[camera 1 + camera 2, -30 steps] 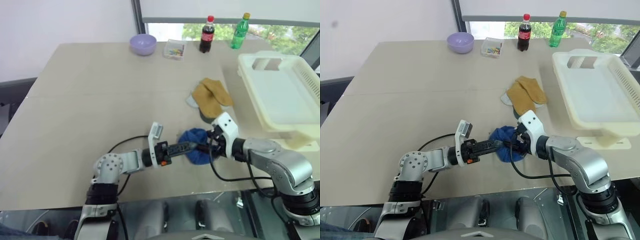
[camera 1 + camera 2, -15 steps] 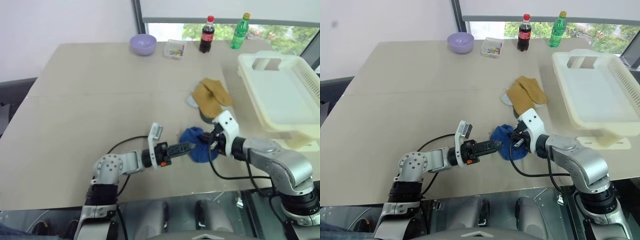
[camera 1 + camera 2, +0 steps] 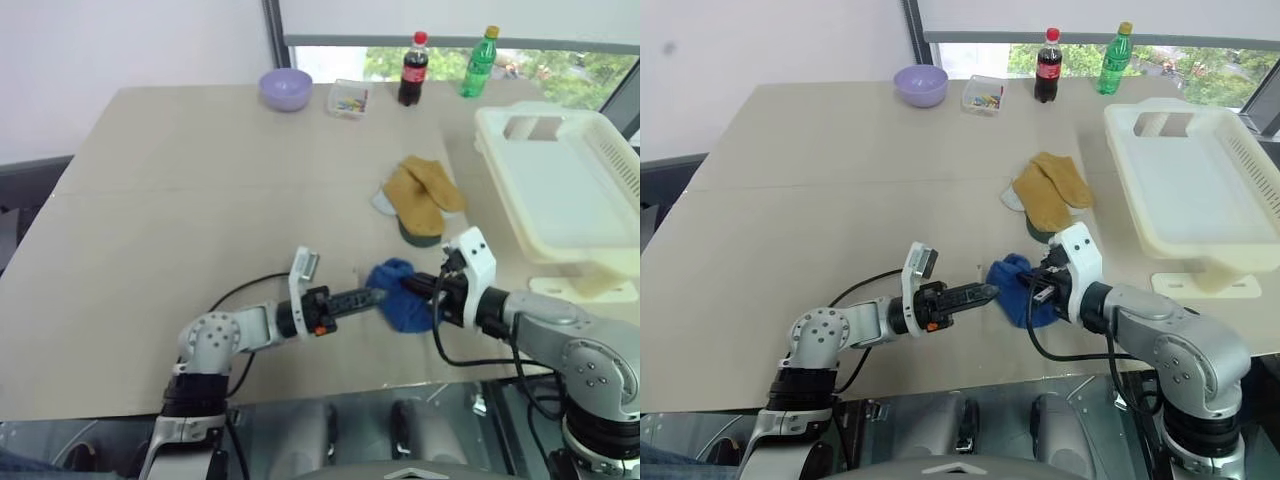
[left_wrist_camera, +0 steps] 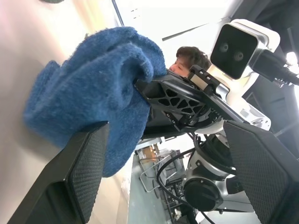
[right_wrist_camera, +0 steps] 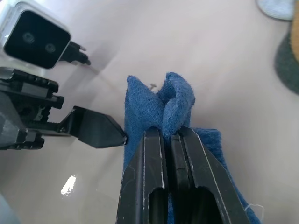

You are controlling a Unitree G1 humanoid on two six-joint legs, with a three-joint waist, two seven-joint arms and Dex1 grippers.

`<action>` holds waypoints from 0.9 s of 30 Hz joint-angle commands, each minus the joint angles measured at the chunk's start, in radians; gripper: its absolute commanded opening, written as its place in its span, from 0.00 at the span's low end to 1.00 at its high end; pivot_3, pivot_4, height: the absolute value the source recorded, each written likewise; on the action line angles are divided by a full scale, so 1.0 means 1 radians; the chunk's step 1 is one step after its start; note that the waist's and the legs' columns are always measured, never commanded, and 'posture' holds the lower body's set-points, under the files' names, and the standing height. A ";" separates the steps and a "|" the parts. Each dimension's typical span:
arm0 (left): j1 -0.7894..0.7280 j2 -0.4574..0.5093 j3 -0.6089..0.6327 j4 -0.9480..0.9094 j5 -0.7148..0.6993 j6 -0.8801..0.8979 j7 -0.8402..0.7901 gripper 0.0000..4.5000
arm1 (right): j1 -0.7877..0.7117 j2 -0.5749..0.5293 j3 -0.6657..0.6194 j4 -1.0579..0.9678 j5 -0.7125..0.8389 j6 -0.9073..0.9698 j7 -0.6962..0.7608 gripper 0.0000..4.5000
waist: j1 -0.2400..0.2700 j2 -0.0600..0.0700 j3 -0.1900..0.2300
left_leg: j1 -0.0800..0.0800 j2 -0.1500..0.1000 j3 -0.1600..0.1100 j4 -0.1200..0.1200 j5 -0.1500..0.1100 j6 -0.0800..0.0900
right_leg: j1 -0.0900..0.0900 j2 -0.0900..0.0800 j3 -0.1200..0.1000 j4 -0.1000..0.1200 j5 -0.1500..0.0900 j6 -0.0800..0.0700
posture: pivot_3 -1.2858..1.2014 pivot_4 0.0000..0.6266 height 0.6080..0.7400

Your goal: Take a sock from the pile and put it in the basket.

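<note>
The right pincer [image 5: 169, 135] is clamped on a fold of the blue sock [image 3: 1015, 290] near the surface's [image 3: 820, 180] front edge, while the left pincer [image 3: 985, 293], spread wide, points at it from just beside. Beyond lie the mustard-yellow socks of the pile [image 3: 1048, 190], with the basket [image 3: 1200, 200] well apart on the right.

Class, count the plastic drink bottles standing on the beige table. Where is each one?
2. The red-capped dark cola bottle and the green bottle with a yellow cap stand side by side at the table's far edge, by the window.
</note>
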 commanded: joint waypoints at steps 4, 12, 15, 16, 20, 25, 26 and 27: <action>0.002 0.007 -0.007 -0.030 0.008 -0.026 -0.039 0.93 | 0.036 0.073 -0.109 -0.091 0.042 0.092 -0.053 0.01 | 0.000 0.000 0.000 | 0.000 0.000 0.000 0.000 0.000 0.000 | 0.000 0.000 0.000 0.000 0.000 0.000 | 0.52 0.24 1.00; 0.005 0.013 0.007 -0.040 -0.001 -0.054 -0.081 0.93 | 0.017 -0.034 0.009 -0.068 0.024 0.001 0.004 0.01 | -0.003 0.000 0.000 | 0.000 0.000 0.000 0.000 0.000 0.000 | 0.000 0.000 -0.001 0.000 0.000 0.000 | 0.52 0.24 1.00; 0.019 0.030 0.016 -0.074 -0.029 -0.047 -0.117 0.93 | -0.018 -0.061 0.107 0.001 -0.023 -0.079 0.016 0.01 | -0.008 0.000 0.000 | 0.000 0.000 0.000 0.000 0.000 0.000 | 0.000 0.001 -0.001 0.000 0.000 0.000 | 0.52 0.24 1.00; 0.029 0.043 0.022 -0.095 -0.044 -0.046 -0.140 0.93 | -0.041 -0.070 0.149 0.030 -0.045 -0.115 0.027 0.01 | -0.015 0.001 0.000 | 0.000 0.000 0.000 0.000 0.000 0.000 | 0.000 0.001 -0.001 0.000 0.000 0.000 | 0.52 0.24 1.00; 0.068 0.080 0.064 -0.163 -0.131 -0.028 -0.176 0.93 | -0.140 -0.093 0.298 0.150 -0.124 -0.284 0.115 0.01 | -0.028 0.001 0.001 | 0.000 0.000 0.001 0.000 0.000 0.000 | -0.001 0.001 0.000 0.000 0.000 0.000 | 0.52 0.24 1.00; 0.109 0.112 0.080 -0.184 -0.144 -0.037 -0.144 0.93 | -0.225 -0.140 0.458 0.241 -0.222 -0.468 0.248 0.01 | -0.023 0.002 0.001 | 0.000 0.000 0.001 -0.001 0.000 0.000 | 0.000 0.001 -0.001 0.000 0.000 0.001 | 0.52 0.24 1.00; 0.118 0.114 0.080 -0.185 -0.141 -0.040 -0.136 0.93 | -0.242 -0.138 0.472 0.255 -0.232 -0.491 0.265 0.01 | -0.024 0.002 0.002 | 0.000 0.000 0.001 -0.001 0.001 -0.001 | 0.000 0.001 -0.001 0.000 0.001 0.002 | 0.52 0.24 1.00; 0.126 0.113 0.077 -0.184 -0.131 -0.045 -0.126 0.93 | -0.255 -0.134 0.480 0.267 -0.238 -0.503 0.277 0.01 | -0.024 0.002 0.002 | 0.000 0.000 0.001 -0.001 0.001 -0.002 | 0.000 0.001 -0.001 0.000 0.001 0.002 | 0.52 0.24 1.00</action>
